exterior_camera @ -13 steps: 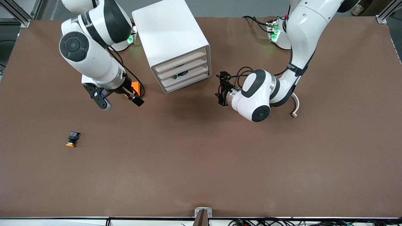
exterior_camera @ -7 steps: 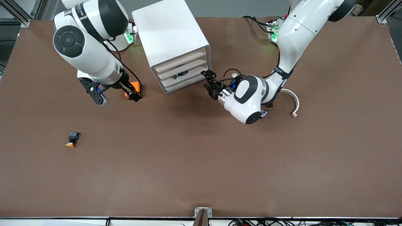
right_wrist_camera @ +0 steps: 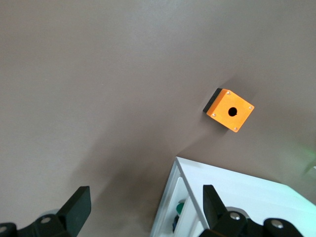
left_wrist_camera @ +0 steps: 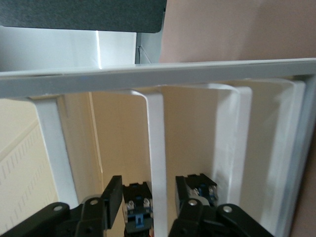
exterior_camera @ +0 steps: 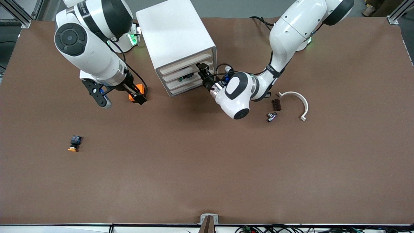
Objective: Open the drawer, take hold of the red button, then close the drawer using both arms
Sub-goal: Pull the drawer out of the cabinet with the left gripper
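At the cabinet (exterior_camera: 176, 42) front, I see my left gripper (left_wrist_camera: 148, 200) straddling a drawer (left_wrist_camera: 156, 148) edge — small parts inside; right gripper (right_wrist_camera: 143, 207) spread, waiting

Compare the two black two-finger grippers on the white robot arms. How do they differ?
The left gripper is at the white boxy cabinet's drawer fronts; the right gripper hangs over the brown table, beside a small orange box. The left gripper's fingers straddle a white drawer edge; the right gripper's have nothing between them. The left is half open and closing; the right stands fully open.

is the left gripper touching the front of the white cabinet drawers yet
Cannot tell. In the left wrist view the left gripper straddles a drawer front edge, but neither finger plainly shows contact or a gap.
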